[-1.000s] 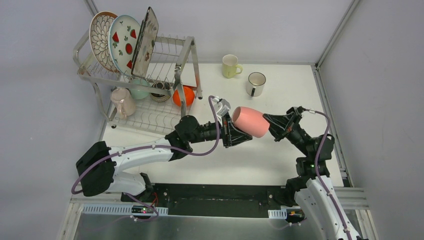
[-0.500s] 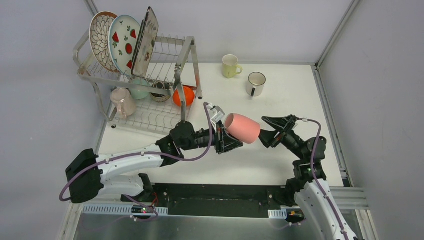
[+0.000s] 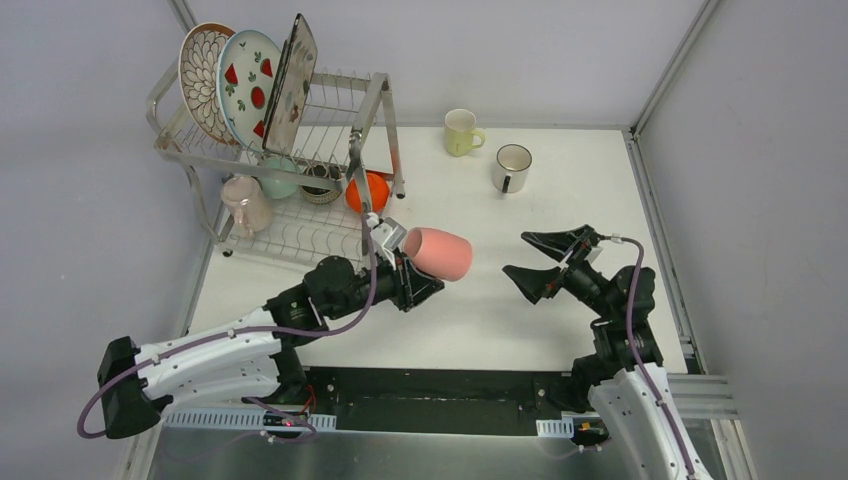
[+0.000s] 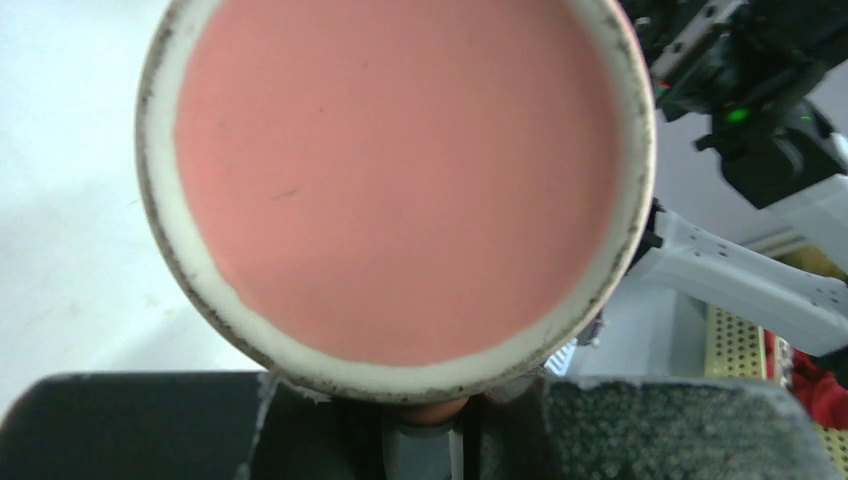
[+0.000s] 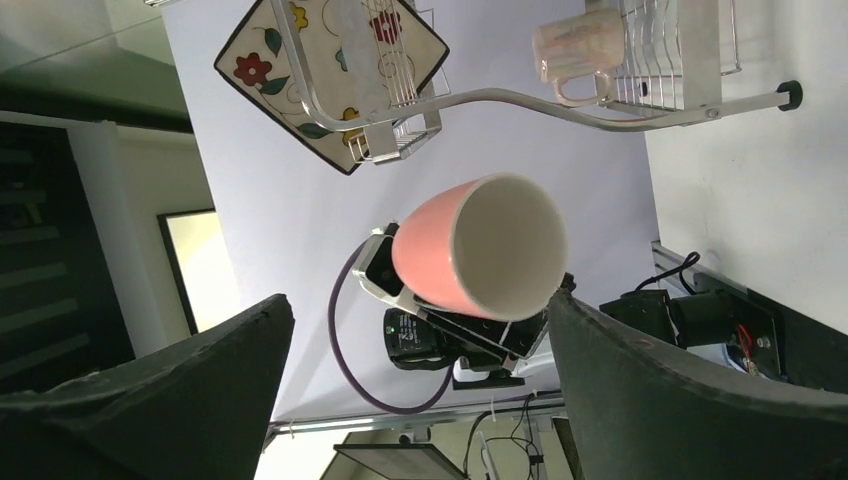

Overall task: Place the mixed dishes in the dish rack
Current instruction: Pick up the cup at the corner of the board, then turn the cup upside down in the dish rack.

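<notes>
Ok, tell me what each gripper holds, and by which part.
The left gripper holds the pink mug, apparently by its handle, near the base. The right gripper is open and empty.

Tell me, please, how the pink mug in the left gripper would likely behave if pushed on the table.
The pink mug looks like glazed ceramic, so it is probably stiff and chippable if knocked. Its smooth handle may slip in the left gripper. Set down sideways as held, it would likely roll; upright on its flat base it should slide.
</notes>
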Action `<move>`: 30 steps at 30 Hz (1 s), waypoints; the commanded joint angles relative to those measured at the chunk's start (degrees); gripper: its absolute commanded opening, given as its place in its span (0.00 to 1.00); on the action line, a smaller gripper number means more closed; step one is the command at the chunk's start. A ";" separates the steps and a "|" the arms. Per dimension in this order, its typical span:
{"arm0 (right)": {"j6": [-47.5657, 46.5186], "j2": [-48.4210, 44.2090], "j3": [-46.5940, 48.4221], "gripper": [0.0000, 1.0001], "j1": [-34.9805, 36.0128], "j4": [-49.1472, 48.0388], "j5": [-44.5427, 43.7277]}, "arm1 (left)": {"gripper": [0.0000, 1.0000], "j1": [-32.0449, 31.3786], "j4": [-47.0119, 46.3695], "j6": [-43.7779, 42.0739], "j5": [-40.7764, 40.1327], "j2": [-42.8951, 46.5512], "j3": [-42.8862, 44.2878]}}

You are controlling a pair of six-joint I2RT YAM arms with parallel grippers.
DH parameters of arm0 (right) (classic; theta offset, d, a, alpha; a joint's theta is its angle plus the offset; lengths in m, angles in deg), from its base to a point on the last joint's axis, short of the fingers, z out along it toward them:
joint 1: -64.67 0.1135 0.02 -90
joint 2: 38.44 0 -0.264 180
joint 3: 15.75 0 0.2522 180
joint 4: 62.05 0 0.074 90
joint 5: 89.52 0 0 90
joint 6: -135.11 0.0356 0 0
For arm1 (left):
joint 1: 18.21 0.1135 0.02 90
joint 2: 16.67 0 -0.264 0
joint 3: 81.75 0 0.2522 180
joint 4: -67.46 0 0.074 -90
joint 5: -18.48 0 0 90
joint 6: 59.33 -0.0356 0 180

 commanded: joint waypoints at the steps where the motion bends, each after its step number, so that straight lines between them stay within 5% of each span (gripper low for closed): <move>1: -3.22 -0.52 5.12 1.00 0.15 9.27 -1.32 | 0.00 -0.27 4.59 -0.90 -9.87 7.25 1.07; 14: -11.27 0.22 6.99 1.00 0.19 13.60 -3.43 | 0.00 -0.25 20.67 3.64 -27.28 19.65 2.35; 30: -14.24 -0.64 8.15 1.00 0.20 17.37 -4.21 | 0.00 -0.22 40.97 3.83 -52.61 24.60 5.55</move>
